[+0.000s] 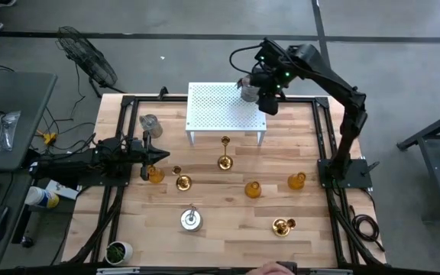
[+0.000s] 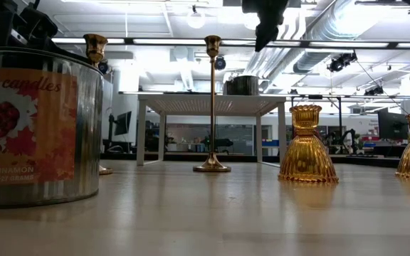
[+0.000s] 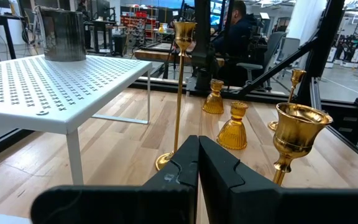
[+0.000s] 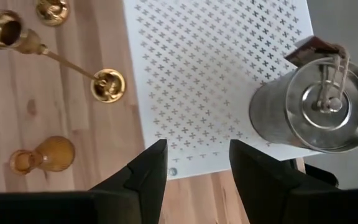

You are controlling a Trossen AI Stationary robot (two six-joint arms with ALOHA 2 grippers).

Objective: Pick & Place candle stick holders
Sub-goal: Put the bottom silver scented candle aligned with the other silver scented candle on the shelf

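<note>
Silver metal tin (image 4: 312,102): on white perforated stand (image 4: 216,74), lidded, contents hidden.
Right gripper (image 4: 197,165): above stand's 3 o'clock edge, fingers apart, empty.
Left gripper (image 3: 197,171): table's 9 o'clock, fingers closed, empty.

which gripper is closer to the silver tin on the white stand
Right. The right gripper hangs open just beside the silver tin on the white stand; the left gripper waits shut, far off.

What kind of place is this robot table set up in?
Probably a robotics lab or open workshop: exposed silver ceiling ducts overhead, a person seated at a desk beyond the light wooden slatted table, and a black floor fan on concrete.
</note>
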